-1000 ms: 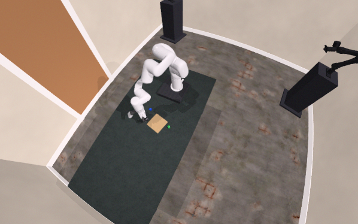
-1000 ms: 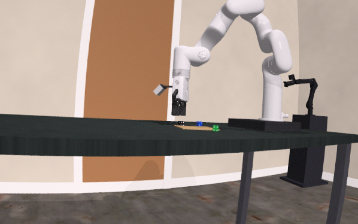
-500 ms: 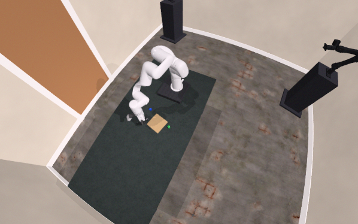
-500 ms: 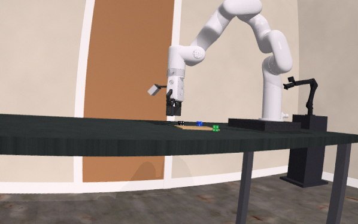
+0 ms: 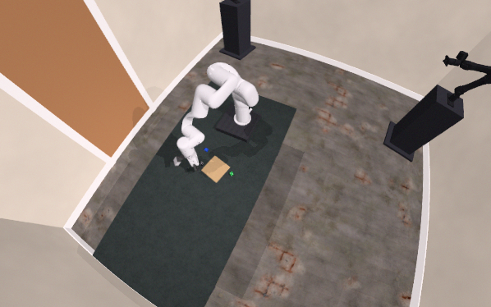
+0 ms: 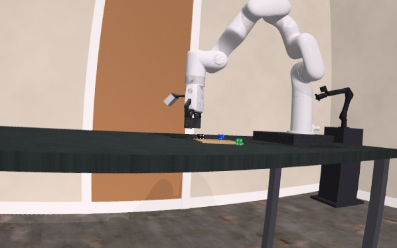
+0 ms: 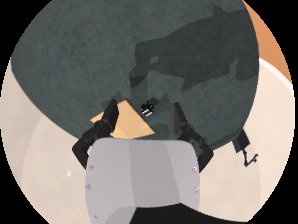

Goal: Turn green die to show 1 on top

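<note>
1. Pincer point(image 5: 196, 167) point(image 6: 192, 127) point(image 7: 144, 107) released, above the bench point(image 5: 164, 230) point(image 6: 133, 146) point(image 7: 75, 60).
2. Green die point(image 5: 231, 174) point(image 6: 239, 142): on the bench, just beside the tan mat point(image 5: 216, 169) point(image 6: 214, 141) point(image 7: 131, 122).
3. Pips on the green die's side; its top number is too small to read.
4. Black die point(image 5: 201, 163) point(image 6: 200, 136) point(image 7: 147, 108): white pips.

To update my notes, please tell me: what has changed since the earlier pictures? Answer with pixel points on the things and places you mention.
The claw point(image 5: 197, 167) point(image 6: 192, 127) point(image 7: 144, 107) moved left in the exterior view, away from the arm's base point(image 5: 225, 127) point(image 6: 273, 138). Nothing was grasped or released. The dice and the mat point(image 5: 216, 169) point(image 6: 216, 141) point(image 7: 127, 122) stayed put.
</note>
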